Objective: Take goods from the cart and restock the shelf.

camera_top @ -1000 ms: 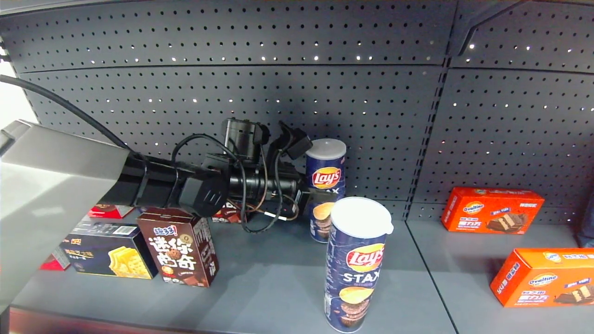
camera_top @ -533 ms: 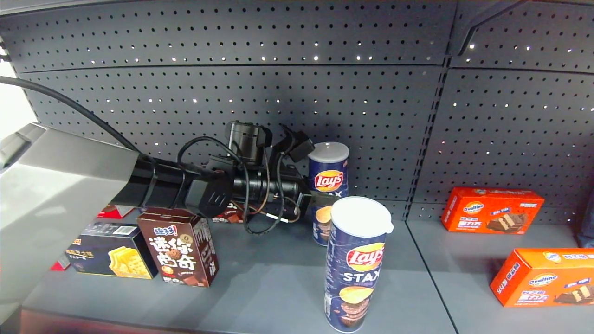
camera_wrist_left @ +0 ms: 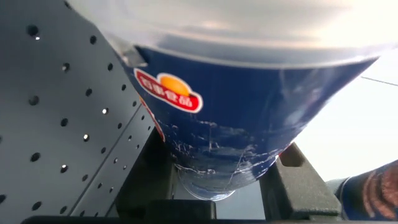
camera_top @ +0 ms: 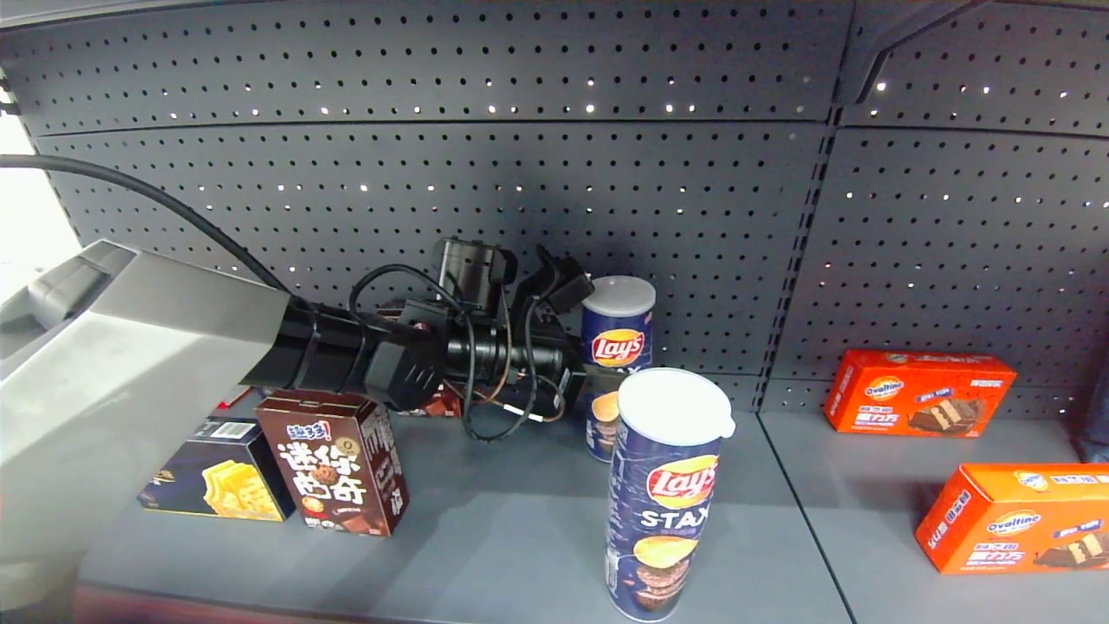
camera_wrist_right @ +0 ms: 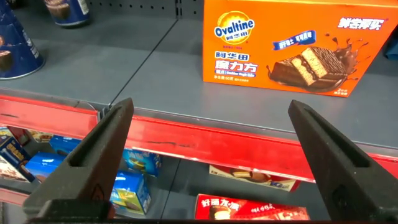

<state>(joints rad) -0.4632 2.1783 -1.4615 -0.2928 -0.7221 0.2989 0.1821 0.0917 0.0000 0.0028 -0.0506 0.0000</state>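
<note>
A: What has the left hand [camera_top: 591, 381] got?
B: It is clamped on the rear can [camera_top: 617, 334], about halfway up the body. From the wrist, its two dark, blocky fingers [camera_wrist_left: 298, 186] press either side of the glossy blue cylinder, which has a pale plastic lid.
A: And where is that can?
B: At the back of the shelf [camera_top: 520, 520], upright or nearly so, just in front of the pegboard [camera_top: 433, 191]. I cannot tell whether its base touches the shelf.
A: What is around it?
B: The front can [camera_top: 663, 503], the same tall round tube with a white lid, stands near the shelf's front edge, apart from the rear one. On the left side of the shelf a brown box [camera_top: 338, 472] stands upright, with a dark box [camera_top: 217, 472] lying flat just beside it. The shelf is smooth grey metal, and the pegboard is dark sheet dotted with small holes.
A: The right hand [camera_wrist_right: 208, 168]?
B: Spread wide, gripping nothing. Its black wedge-shaped fingers [camera_wrist_right: 87, 155] point at a red rail [camera_wrist_right: 217, 140] on the shelf's edge, below an orange box [camera_wrist_right: 292, 43] of glossy card. A second orange box [camera_top: 918, 390] lies farther back.
</note>
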